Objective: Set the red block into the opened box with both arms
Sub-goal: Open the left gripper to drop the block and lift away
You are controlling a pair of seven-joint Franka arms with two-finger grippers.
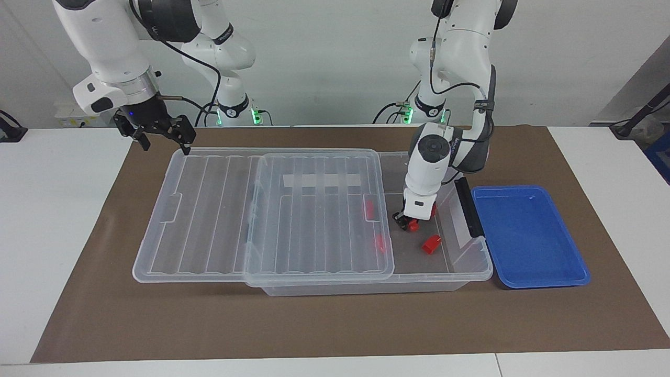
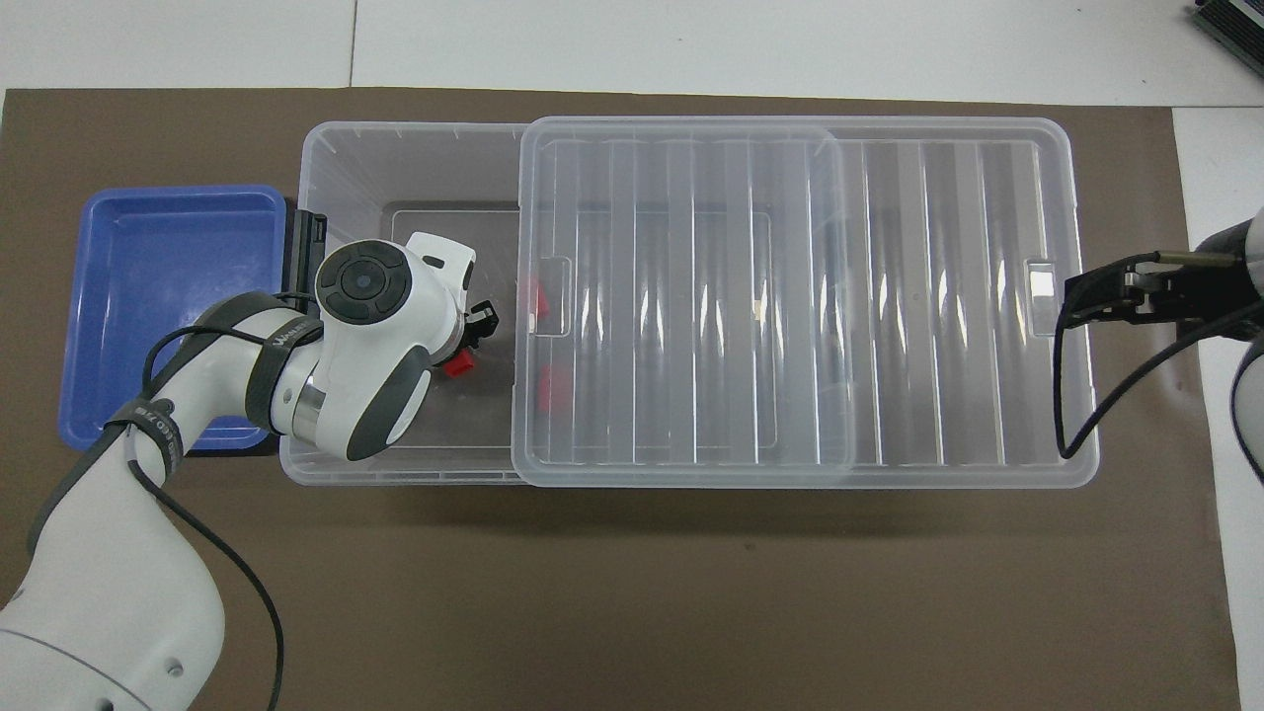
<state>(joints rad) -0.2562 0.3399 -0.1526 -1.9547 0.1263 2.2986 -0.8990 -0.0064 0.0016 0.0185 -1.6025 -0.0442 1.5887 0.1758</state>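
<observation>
The clear box (image 1: 473, 269) lies across the mat, its ribbed lid (image 1: 209, 209) slid toward the right arm's end so that the end by the dark handle (image 1: 467, 207) stands uncovered. My left gripper (image 1: 404, 222) reaches down into that uncovered part, with a red block (image 1: 413, 226) right at its tip, low by the box floor. A second red block (image 1: 432, 244) lies loose on the floor beside it. Two more red blocks (image 1: 370, 209) (image 1: 380, 242) show through the lid's edge. My right gripper (image 1: 165, 144) hangs open above the lid's corner at its own end.
A shallow blue tray (image 1: 528, 235) sits beside the box at the left arm's end. The brown mat (image 1: 335, 324) covers the table's middle, with white table around it.
</observation>
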